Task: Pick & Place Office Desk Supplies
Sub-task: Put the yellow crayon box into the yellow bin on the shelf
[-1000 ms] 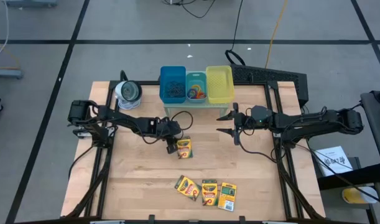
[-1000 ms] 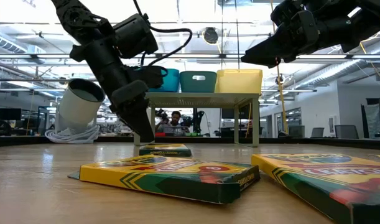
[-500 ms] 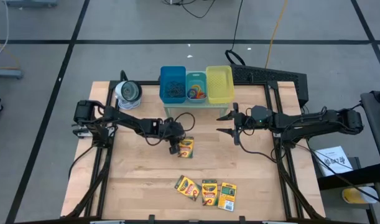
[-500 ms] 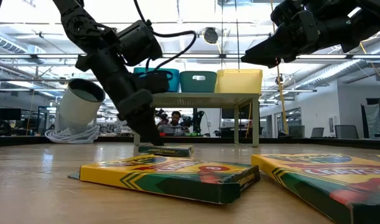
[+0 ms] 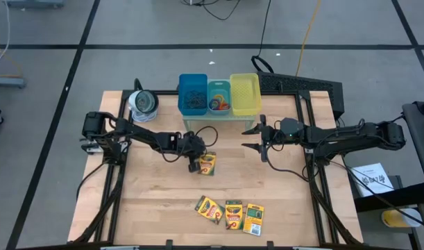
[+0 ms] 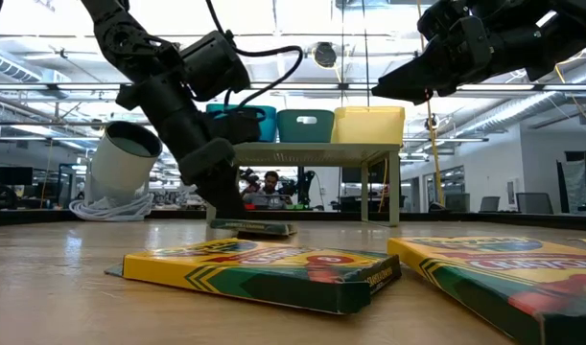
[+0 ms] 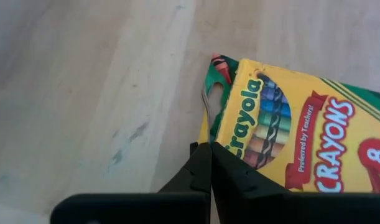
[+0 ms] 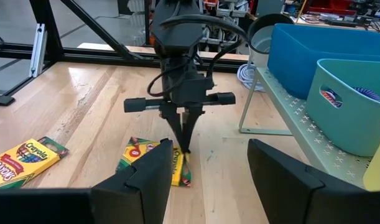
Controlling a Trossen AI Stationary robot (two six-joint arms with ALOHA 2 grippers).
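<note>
Left gripper pressed together at the box's near edge, seemingly pinching its flap; box lies mid-table, just right of the tips, long axis front-to-back; right gripper hovers spread, farther off by the bins.

Four crayon boxes, three bins, one roll.

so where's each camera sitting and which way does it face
High: overhead, straight down; both arms, crayon box.
Low: table height, level; left gripper at that box, bins behind.
Left wrist: past its shut jaws onto the box.
Right wrist: past its open gripper toward the left arm.
All four share that box.
</note>
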